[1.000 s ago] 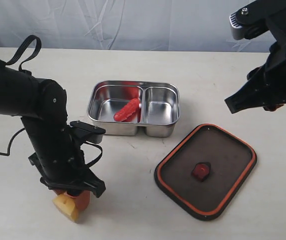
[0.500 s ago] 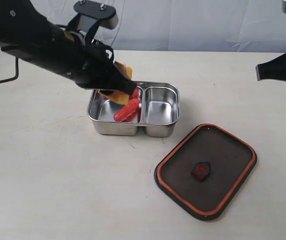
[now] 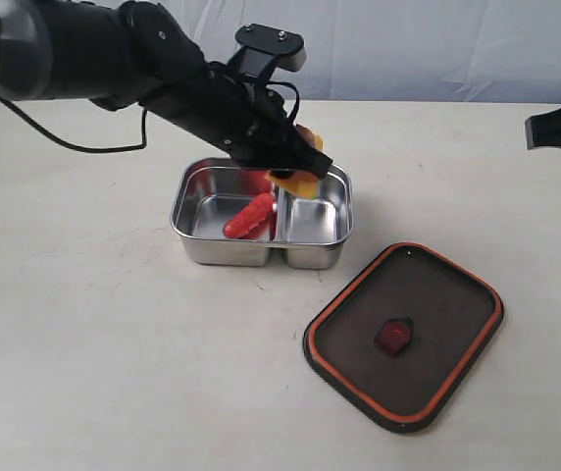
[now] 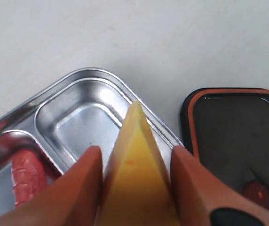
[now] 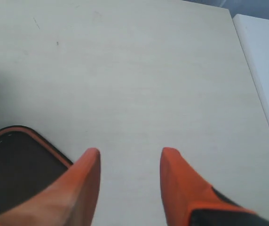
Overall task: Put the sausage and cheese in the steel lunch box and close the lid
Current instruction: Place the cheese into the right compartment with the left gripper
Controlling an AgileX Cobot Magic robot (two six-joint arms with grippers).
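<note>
While the left gripper (image 3: 293, 169) clamps the yellow-orange toy cheese wedge (image 3: 300, 183) above the shiny rectangular steel lunch box (image 3: 261, 253), the red ridged sausage (image 3: 249, 216) lies in the box's larger compartment. The dark orange-rimmed plastic lid (image 3: 437, 285) lies on the desk (image 3: 84, 324) nearby. The right gripper (image 5: 130, 157) is spread and empty.

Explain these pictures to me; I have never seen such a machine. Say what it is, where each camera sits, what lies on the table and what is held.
This is a robot with two arms, each ending in a two-fingered pincer. The wide picture comes from a camera off the arms, showing the whole table. The other two come from cameras on the wrists. On the table stands a steel lunch box with a red sausage in its larger compartment, and beside it, apart, lies the dark lid with its orange rim. The left pincer is shut on a yellow cheese wedge, held above the box. The right pincer is open and empty.
</note>
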